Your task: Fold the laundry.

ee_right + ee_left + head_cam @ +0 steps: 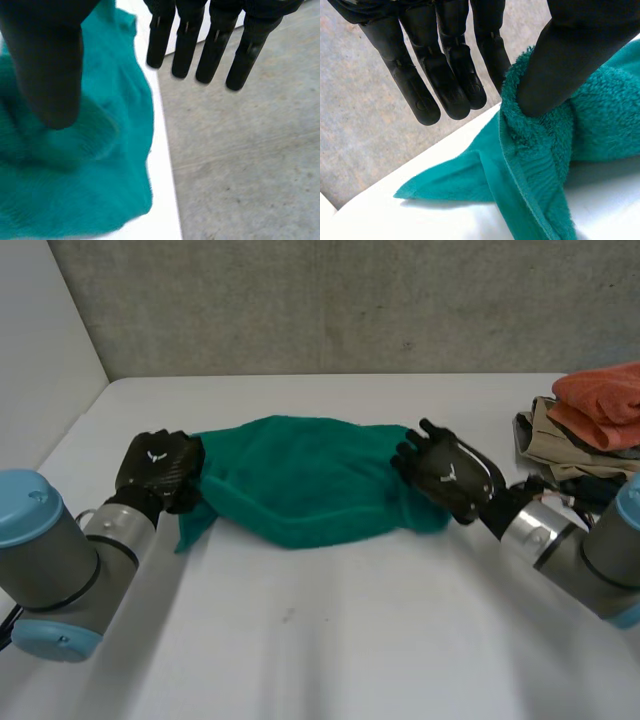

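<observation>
Watching from beside the bench (330, 640): green towel (300, 480) lies bunched lengthwise, midway between the left and right edges and closer to the far edge than the near one. Left hand (155, 465) is at the towel's left end, right hand (450, 475) on its right end.

Left wrist view: left fingers (445, 75) are straight and, but for the index fingertip, clear of the cloth. Left thumb (560, 60) is pressed into a fold of terry that bunches round its tip. The hand holds the towel's left end; the other fingers are spread apart. A hemmed corner of the towel lies flat on the bench beneath those fingers.

Right wrist view: right fingers (215, 45) are straight and held apart from the right thumb (50, 65), which hangs over the towel (contact not clear).

Markings: one small white emblem on the back of each hand, too small to read.

Heap of clothes at the right edge, an orange cloth (600, 395) on top of a beige garment (545, 435).
</observation>
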Robot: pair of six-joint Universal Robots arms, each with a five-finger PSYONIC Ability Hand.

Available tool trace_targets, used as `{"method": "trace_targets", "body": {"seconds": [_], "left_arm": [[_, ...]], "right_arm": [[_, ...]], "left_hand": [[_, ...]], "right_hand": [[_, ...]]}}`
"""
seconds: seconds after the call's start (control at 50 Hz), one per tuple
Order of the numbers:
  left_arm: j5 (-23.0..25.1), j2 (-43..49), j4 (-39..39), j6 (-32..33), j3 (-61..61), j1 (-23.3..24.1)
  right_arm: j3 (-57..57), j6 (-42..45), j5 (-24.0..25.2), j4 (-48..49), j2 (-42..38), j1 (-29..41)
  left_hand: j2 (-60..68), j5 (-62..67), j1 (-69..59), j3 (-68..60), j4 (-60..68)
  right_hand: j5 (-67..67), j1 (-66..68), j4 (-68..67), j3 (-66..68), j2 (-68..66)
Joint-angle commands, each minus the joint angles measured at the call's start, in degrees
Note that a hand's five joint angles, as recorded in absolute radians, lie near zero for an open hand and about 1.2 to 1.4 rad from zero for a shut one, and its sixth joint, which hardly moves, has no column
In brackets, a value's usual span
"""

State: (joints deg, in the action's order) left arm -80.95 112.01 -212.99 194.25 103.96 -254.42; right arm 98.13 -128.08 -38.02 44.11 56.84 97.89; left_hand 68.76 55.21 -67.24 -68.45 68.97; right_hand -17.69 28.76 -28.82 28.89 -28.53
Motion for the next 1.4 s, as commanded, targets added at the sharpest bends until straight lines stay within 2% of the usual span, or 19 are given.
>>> {"method": "trace_targets", "body": {"seconds": [0.02, 0.18, 0.26, 0.32, 0.48, 0.64, 0.76, 0.92, 0.98, 1.04, 1.06, 1.1, 1.18, 1.22, 1.26, 1.28, 1.32, 1.36, 1.4], "left_arm": [[0.35, -1.96, 1.35, 0.78, 0.37, -0.73], [1.58, -3.98, 3.10, 0.43, 0.63, -1.78], [1.84, -5.48, 4.60, 0.52, 0.63, -1.87], [2.02, -6.97, 5.48, 0.78, 0.63, -1.61], [2.72, -9.35, 6.97, 1.04, 0.63, -1.08], [2.64, -10.40, 7.24, 1.31, 0.46, -1.17], [2.72, -11.46, 7.15, 1.05, 0.28, -1.52], [2.64, -12.42, 7.15, 0.61, 0.11, -1.52], [2.55, -12.43, 7.15, 0.34, -0.16, -1.52], [2.55, -12.43, 7.15, 0.17, -0.24, -1.69], [2.46, -12.60, 7.15, 0.08, -0.24, -1.96], [2.46, -12.86, 7.15, -0.10, -0.33, -2.22], [2.37, -14.62, 7.68, -0.27, -0.94, -3.71], [2.72, -16.90, 8.47, -0.45, -2.09, -5.38], [3.25, -19.27, 10.56, -0.80, -3.49, -6.61], [3.51, -19.98, 11.71, -0.97, -3.93, -7.05], [4.56, -21.47, 14.87, -1.33, -5.16, -7.67], [6.93, -23.05, 21.10, -1.15, -6.66, -8.46], [10.00, -23.67, 27.59, -0.63, -7.53, -8.81]], "right_arm": [[0.22, 0.64, -9.34, -10.25, 3.53, -0.95], [-4.09, -10.78, -19.10, -28.27, 12.06, -1.21], [-9.08, -18.93, -27.78, -40.72, 15.40, -0.16], [-14.35, -26.48, -35.68, -50.12, 15.93, 1.42], [-28.15, -46.52, -46.08, -67.19, 11.29, 9.14], [-32.65, -60.53, -52.94, -69.60, 2.41, 16.80], [-35.81, -62.29, -59.62, -65.65, -5.24, 20.84], [-43.98, -61.94, -71.91, -59.85, -16.04, 24.18], [-45.48, -61.77, -73.34, -58.96, -17.72, 24.45], [-46.02, -62.03, -73.96, -57.56, -18.52, 24.80], [-45.93, -62.20, -73.78, -56.16, -18.26, 24.63], [-45.75, -61.94, -73.08, -55.27, -17.47, 24.28], [-43.13, -59.40, -69.40, -54.57, -10.10, 22.53], [-40.57, -53.79, -64.83, -54.65, -2.37, 19.89], [-38.90, -47.47, -60.27, -54.74, 2.99, 17.52], [-37.33, -39.78, -55.55, -55.00, 7.80, 15.42], [-36.09, -32.01, -51.30, -55.44, 11.70, 13.65], [-34.16, -21.32, -48.22, -58.49, 15.99, 11.89], [-33.02, -15.31, -48.20, -62.71, 18.03, 10.84]], "left_hand": [[11.24, 14.79, -12.76, -11.55, 11.03], [11.24, 14.79, -12.76, -11.55, 11.03], [11.24, 14.79, -12.76, -11.55, 11.03], [11.24, 14.79, -12.76, -11.55, 11.03], [11.24, 14.79, -12.76, -11.55, 11.03], [11.24, 14.79, -12.76, -11.55, 11.03], [11.24, 14.79, -12.76, -11.55, 11.03], [11.24, 14.79, -12.76, -11.55, 11.03], [11.24, 14.79, -12.76, -11.55, 11.03], [11.24, 14.79, -12.76, -11.55, 11.03], [11.24, 14.79, -12.76, -11.55, 11.03], [11.24, 14.79, -12.76, -11.55, 11.03], [11.24, 14.79, -12.76, -11.55, 11.03], [11.24, 14.79, -12.76, -11.55, 11.03], [11.24, 14.79, -12.76, -11.55, 11.03], [11.24, 14.79, -12.76, -11.55, 11.03], [11.24, 14.79, -12.76, -11.55, 11.03], [11.24, 14.79, -12.76, -11.55, 11.03], [11.24, 14.79, -12.76, -11.55, 11.03]], "right_hand": [[13.97, -15.04, 15.10, -15.17, 14.81], [17.69, -18.76, 18.82, -18.89, 18.53], [17.69, -18.76, 18.82, -18.89, 18.53], [17.69, -18.76, 18.82, -18.89, 18.53], [17.69, -18.76, 18.82, -18.89, 18.53], [17.69, -18.76, 18.82, -18.89, 18.53], [17.69, -18.76, 18.82, -18.89, 18.53], [17.69, -18.76, 18.82, -18.89, 18.53], [16.53, -17.60, 17.66, -17.73, 17.37], [-0.41, -0.66, 0.71, -0.78, 0.43], [-28.29, 27.22, -27.16, 27.09, -27.44], [-52.21, 51.14, -51.09, 51.01, -51.37], [-52.31, 51.24, -51.18, 51.11, -51.47], [-52.31, 51.24, -51.18, 51.11, -51.47], [-52.31, 51.24, -51.18, 51.11, -51.47], [-52.31, 51.24, -51.18, 51.11, -51.47], [-52.31, 51.24, -51.18, 51.11, -51.47], [-52.31, 51.24, -51.18, 51.11, -51.47], [-52.31, 51.24, -51.18, 51.11, -51.47]]}}
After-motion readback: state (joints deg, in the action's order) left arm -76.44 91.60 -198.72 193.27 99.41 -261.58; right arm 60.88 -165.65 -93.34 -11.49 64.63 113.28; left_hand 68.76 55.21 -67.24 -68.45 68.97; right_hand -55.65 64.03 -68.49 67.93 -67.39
